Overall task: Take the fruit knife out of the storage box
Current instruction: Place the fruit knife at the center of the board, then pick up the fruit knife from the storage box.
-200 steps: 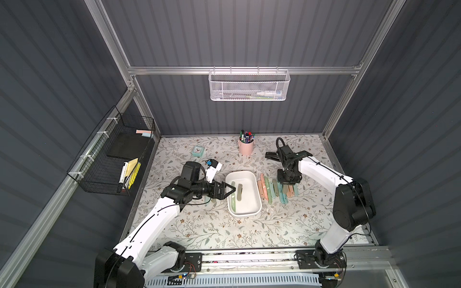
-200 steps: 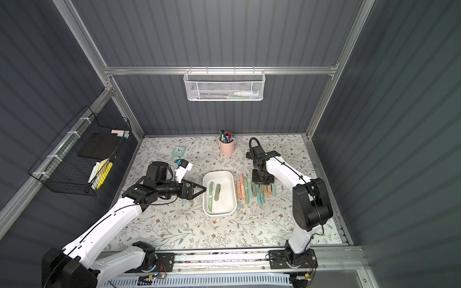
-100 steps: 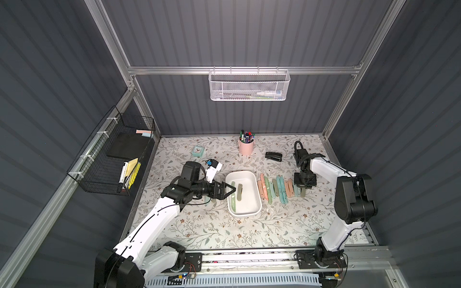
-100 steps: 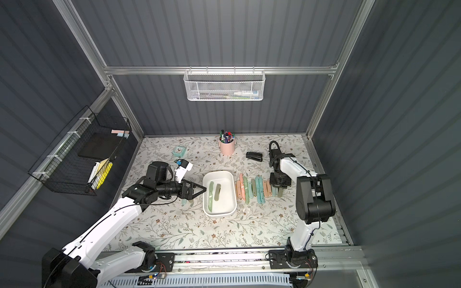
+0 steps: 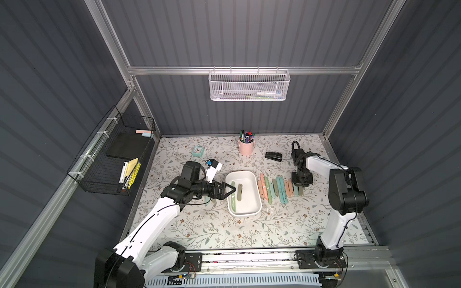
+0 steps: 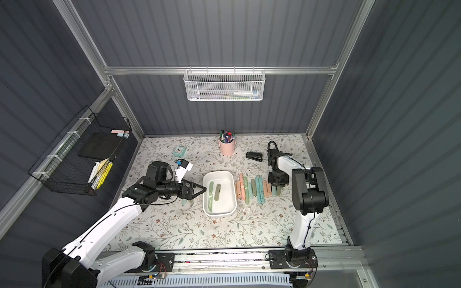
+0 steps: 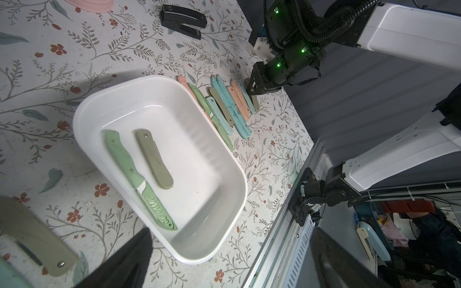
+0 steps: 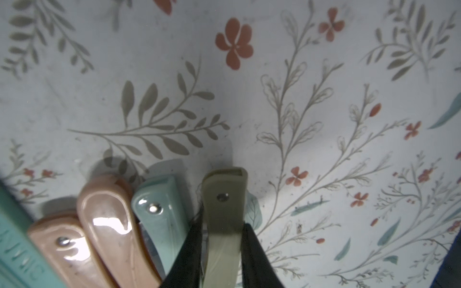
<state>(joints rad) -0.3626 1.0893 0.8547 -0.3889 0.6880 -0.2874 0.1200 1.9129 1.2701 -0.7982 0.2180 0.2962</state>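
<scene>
The white storage box point(image 5: 240, 172) point(image 6: 219, 172) point(image 7: 159, 80) sits mid-table. Two fruit knives lie in it: a green sheathed one marked CERAMIC point(image 7: 134, 172) point(image 5: 233, 197) and an olive folding one point(image 7: 154, 159) point(image 5: 239, 192). My left gripper point(image 5: 230, 190) point(image 6: 203, 190) point(image 7: 230, 232) is open at the box's left rim, nothing between its fingers. My right gripper point(image 5: 300, 185) point(image 8: 222, 239) point(image 7: 252, 91) is shut on another olive folding knife point(image 8: 224, 199), held low at the right end of the row of knives point(image 5: 277, 189). Whether that knife touches the mat does not show.
Several pink, green and teal knives lie side by side right of the box. An olive folding knife point(image 7: 32, 234) lies on the mat beside my left gripper. At the back stand a pink pen cup point(image 5: 246, 147), a black stapler point(image 5: 273, 156) and a teal clock point(image 5: 198, 150).
My right arm swung to the right, uncovering the stapler, and its gripper now sits at the row's right end. The left arm has not moved.
</scene>
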